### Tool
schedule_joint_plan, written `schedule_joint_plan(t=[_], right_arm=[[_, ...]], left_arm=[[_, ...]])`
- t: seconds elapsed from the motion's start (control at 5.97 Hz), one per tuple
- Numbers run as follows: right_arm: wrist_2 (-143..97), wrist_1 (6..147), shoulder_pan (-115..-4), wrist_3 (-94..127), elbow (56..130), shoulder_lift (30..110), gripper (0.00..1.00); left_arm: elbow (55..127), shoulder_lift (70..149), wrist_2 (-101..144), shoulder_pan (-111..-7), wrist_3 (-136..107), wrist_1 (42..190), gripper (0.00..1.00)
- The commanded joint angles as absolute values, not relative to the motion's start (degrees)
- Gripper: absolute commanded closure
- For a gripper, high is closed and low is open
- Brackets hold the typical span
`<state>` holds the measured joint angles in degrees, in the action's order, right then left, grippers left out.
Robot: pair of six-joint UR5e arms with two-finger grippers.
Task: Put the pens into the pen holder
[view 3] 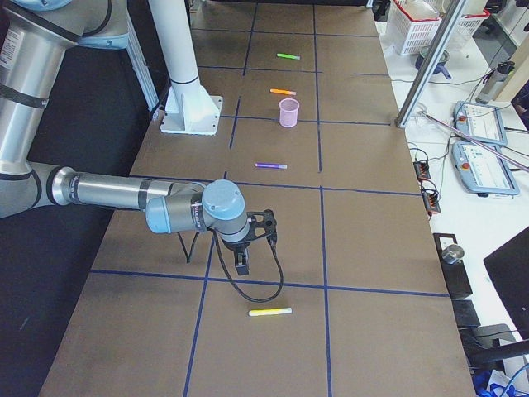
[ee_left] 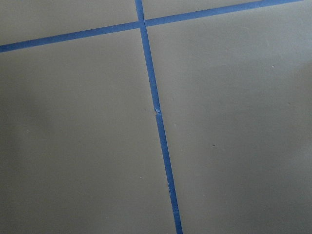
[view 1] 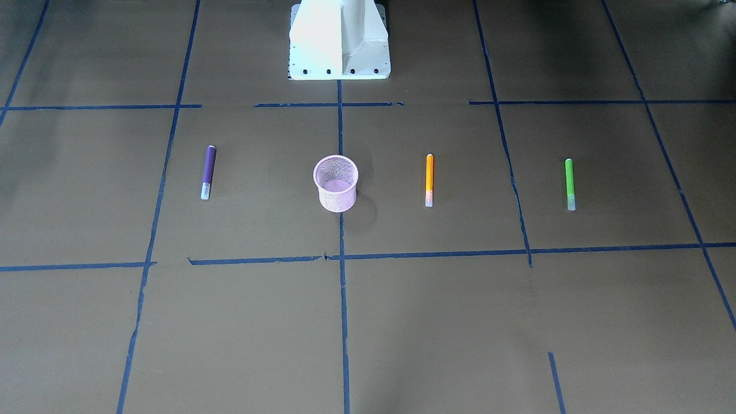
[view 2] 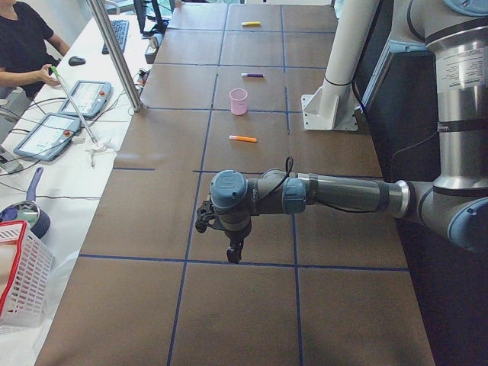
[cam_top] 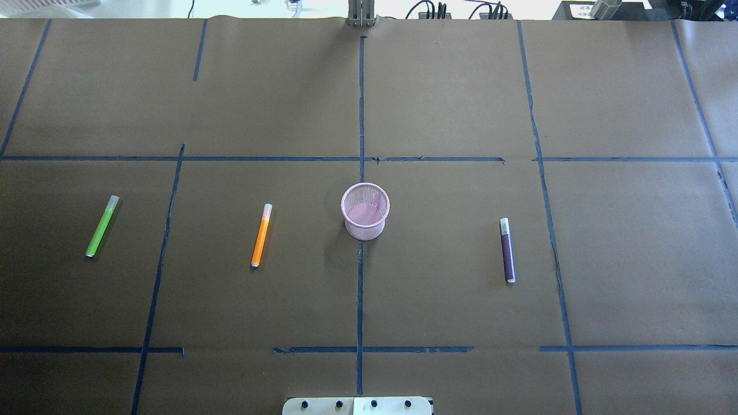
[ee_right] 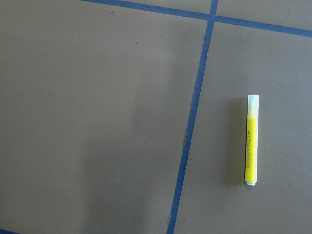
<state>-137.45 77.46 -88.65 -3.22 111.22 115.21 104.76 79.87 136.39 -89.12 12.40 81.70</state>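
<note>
The pink mesh pen holder (cam_top: pixel 365 227) stands upright at the table's middle and looks empty. An orange pen (cam_top: pixel 260 235) and a green pen (cam_top: pixel 102 226) lie to its left, a purple pen (cam_top: pixel 507 251) to its right. A yellow pen (view 3: pixel 270 312) lies far out at the robot's right end and shows in the right wrist view (ee_right: pixel 251 140). My right gripper (view 3: pixel 242 266) hangs well above the table, a short way from the yellow pen. My left gripper (view 2: pixel 235 252) hangs over bare table at the left end. I cannot tell whether either is open or shut.
Blue tape lines cross the brown table cover (cam_top: pixel 438 92). The robot's white base (view 1: pixel 339 52) stands at the near edge. Beyond the far edge are a metal post (view 2: pixel 114 53), tablets and a seated person (view 2: pixel 23 38).
</note>
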Motion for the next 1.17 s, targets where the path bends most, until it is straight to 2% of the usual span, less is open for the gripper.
schedule_joint_plan(t=[0.0,1.0], right_arm=[[-136.94,77.34,-88.42,-3.43,111.27,115.66,0.00],[-137.11,78.75,-88.33,-3.35,110.92,114.61,0.00]], left_arm=[[105.20,78.06,135.27,-89.03,13.35,84.09,0.00],[104.77,78.31,135.97,-89.12,13.36,84.37,0.00]])
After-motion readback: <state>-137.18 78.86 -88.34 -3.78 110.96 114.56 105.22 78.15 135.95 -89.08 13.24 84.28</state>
